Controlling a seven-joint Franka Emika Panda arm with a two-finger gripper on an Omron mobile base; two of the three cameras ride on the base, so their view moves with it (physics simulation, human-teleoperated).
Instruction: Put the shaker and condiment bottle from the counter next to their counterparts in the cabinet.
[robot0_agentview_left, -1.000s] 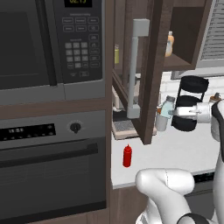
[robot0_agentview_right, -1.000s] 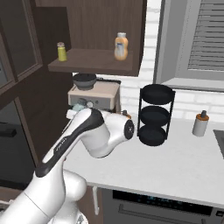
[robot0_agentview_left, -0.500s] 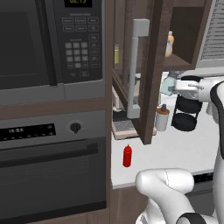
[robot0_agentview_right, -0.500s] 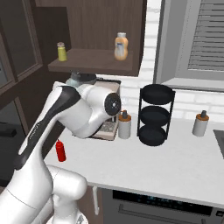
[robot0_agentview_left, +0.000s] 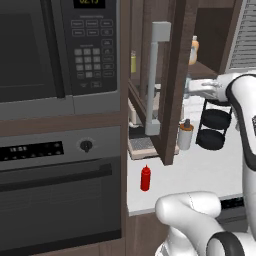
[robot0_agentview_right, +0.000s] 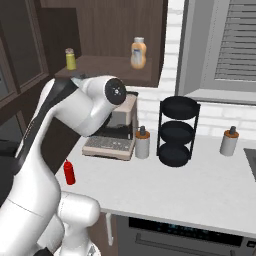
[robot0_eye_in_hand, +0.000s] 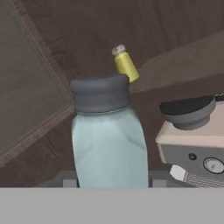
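White tabletop (robot0_agentview_right: 200, 185) w/ red condiment bottle (robot0_agentview_left: 145, 178) left standing near its front edge, untouched, while tool clamps the shaker (robot0_eye_in_hand: 109, 140) up by the open cabinet (robot0_agentview_left: 172, 75), yellow counterpart (robot0_eye_in_hand: 126, 64) just ahead; roughly half done, held item not shelved yet.

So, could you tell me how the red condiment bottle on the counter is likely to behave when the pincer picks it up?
The condiment bottle stands upright on the white counter and looks tall and slim, so a sideways nudge would probably tip it. It looks like a plastic squeeze bottle, so it may give under a firm grip. Being small, it is likely light.
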